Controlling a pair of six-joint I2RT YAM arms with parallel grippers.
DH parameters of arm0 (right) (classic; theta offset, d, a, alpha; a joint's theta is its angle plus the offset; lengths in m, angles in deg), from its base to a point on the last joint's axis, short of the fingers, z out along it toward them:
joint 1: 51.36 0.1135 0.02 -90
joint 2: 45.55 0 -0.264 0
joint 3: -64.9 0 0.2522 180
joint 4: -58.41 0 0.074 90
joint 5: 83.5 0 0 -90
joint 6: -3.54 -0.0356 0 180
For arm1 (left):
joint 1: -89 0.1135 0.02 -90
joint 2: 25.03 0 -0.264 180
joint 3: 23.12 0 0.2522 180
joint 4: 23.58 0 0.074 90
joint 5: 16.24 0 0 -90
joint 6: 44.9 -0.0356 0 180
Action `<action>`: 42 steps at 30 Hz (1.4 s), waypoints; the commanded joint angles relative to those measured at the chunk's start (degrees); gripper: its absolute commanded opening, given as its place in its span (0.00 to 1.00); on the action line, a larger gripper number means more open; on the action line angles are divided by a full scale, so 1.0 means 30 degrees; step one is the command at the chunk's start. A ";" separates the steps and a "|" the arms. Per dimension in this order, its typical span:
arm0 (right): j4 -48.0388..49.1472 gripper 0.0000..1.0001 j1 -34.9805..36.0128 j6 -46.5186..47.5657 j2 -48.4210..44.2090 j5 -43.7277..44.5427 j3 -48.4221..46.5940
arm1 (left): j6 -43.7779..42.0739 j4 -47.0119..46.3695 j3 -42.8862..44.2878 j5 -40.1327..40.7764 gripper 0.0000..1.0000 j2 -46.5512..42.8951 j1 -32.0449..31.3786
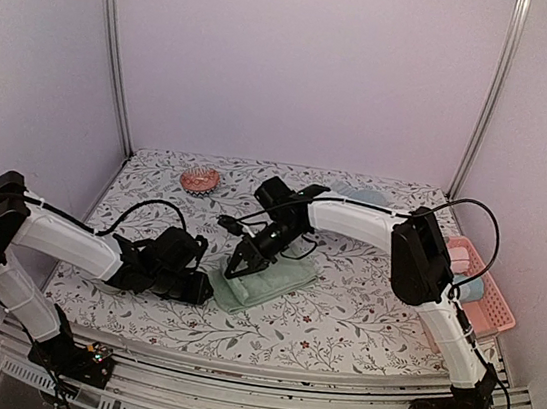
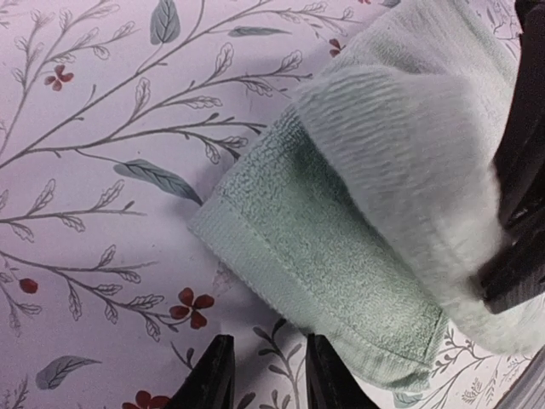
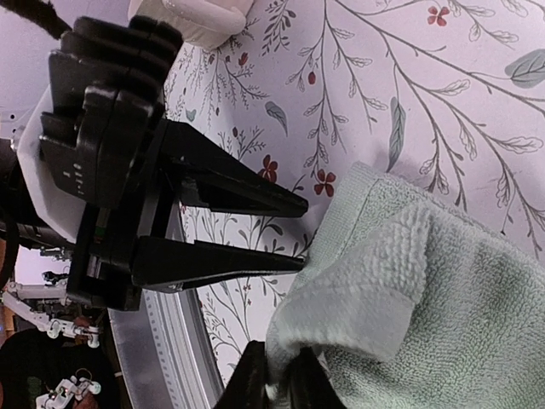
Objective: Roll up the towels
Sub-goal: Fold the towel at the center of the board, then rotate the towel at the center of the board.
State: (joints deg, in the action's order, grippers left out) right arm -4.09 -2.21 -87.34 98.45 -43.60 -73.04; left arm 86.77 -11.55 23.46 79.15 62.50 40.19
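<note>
The pale green towel (image 1: pixel 279 281) lies on the flowered table a little right of centre, its left end folded over into a thick flap (image 2: pixel 409 128). My right gripper (image 1: pixel 242 266) reaches down onto that left end; in the right wrist view its fingers (image 3: pixel 283 366) pinch the lifted fold of the towel (image 3: pixel 443 307). Just off the towel's near left corner, my left gripper (image 2: pixel 268 358) is low over the table, open, with only tablecloth between its fingers. Its right finger is close to the towel's hem (image 2: pixel 281 281). A light blue towel (image 1: pixel 364 193) shows partly behind the right arm at the back.
A pink basket (image 1: pixel 487 303) holding a blue cylinder (image 1: pixel 469 288) stands at the right edge. A small pinkish bowl (image 1: pixel 199 179) sits at the back left. Side walls and metal posts enclose the table; a metal rail runs along the near edge.
</note>
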 commanded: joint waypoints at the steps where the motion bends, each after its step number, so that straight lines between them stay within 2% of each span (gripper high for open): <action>1: 0.0111 0.24 0.0174 -0.0134 0.0548 -0.0094 -0.0770 | 0.0091 0.0756 -0.0528 -0.0296 0.30 0.0496 -0.0204; 6: -0.0290 0.28 -0.0110 0.0733 -0.0020 0.0697 -0.1182 | 0.0132 0.1771 -0.0357 0.0146 0.29 -0.0479 -0.0222; 11: -0.1175 0.28 -0.1191 0.2030 -0.0755 0.1000 -0.1234 | -0.0007 0.4592 0.0362 0.1158 0.29 -0.2837 -0.0222; 17: -0.1776 0.24 -0.2939 0.4784 -0.1899 0.3626 -0.0340 | -0.0910 0.6667 0.1908 0.1852 0.29 -0.4681 -0.0213; 23: -0.1015 0.20 -0.4260 0.5801 -0.2942 0.4028 0.1527 | -0.2382 0.6602 0.4914 0.1632 0.27 -0.2498 -0.0197; 29: -0.0994 0.18 -0.4560 0.6485 -0.2870 0.3944 0.1829 | -0.2022 0.5946 0.6800 0.1066 0.21 0.0805 0.0175; 36: 0.0108 0.12 -0.5102 0.6227 -0.2086 0.5041 0.3210 | -0.0953 0.5073 0.4524 0.0719 0.13 0.1931 0.0603; 42: 0.0656 0.11 -0.5487 0.6187 -0.2497 0.6904 0.5334 | -0.1128 0.4381 0.3666 0.0387 0.12 0.2437 0.0873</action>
State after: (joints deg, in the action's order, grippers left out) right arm -4.44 -17.55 -69.07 91.57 -27.45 -61.46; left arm 83.39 4.20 34.76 81.42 68.29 41.96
